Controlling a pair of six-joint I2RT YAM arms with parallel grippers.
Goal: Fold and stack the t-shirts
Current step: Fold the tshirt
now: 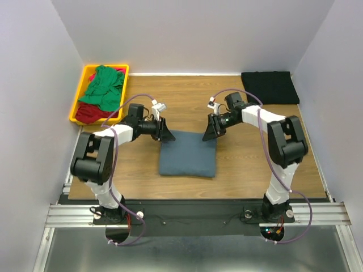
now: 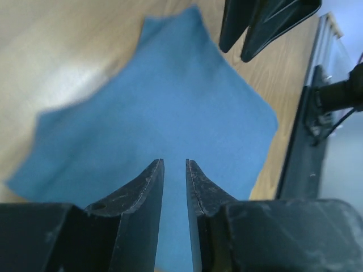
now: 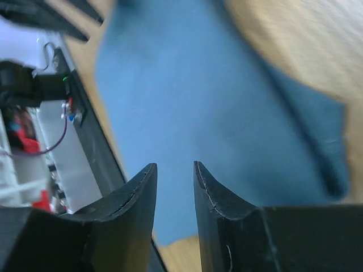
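The slate blue-grey t-shirt [image 1: 188, 154] lies folded into a flat rectangle on the table's middle; it also shows in the left wrist view [image 2: 170, 119] and the right wrist view [image 3: 204, 96]. My left gripper [image 1: 161, 130] hovers at its far left corner, jaws slightly apart and empty [image 2: 174, 164]. My right gripper [image 1: 211, 130] hovers at its far right corner, jaws apart and empty [image 3: 174, 167]. The black t-shirt [image 1: 270, 86] lies folded at the far right. The green t-shirt [image 1: 103, 88] and red t-shirt [image 1: 89, 112] are bunched in the yellow tray [image 1: 78, 95].
The yellow tray stands at the far left against the wall. White walls close in the table on the left, back and right. The metal rail [image 1: 198, 214] with the arm bases runs along the near edge.
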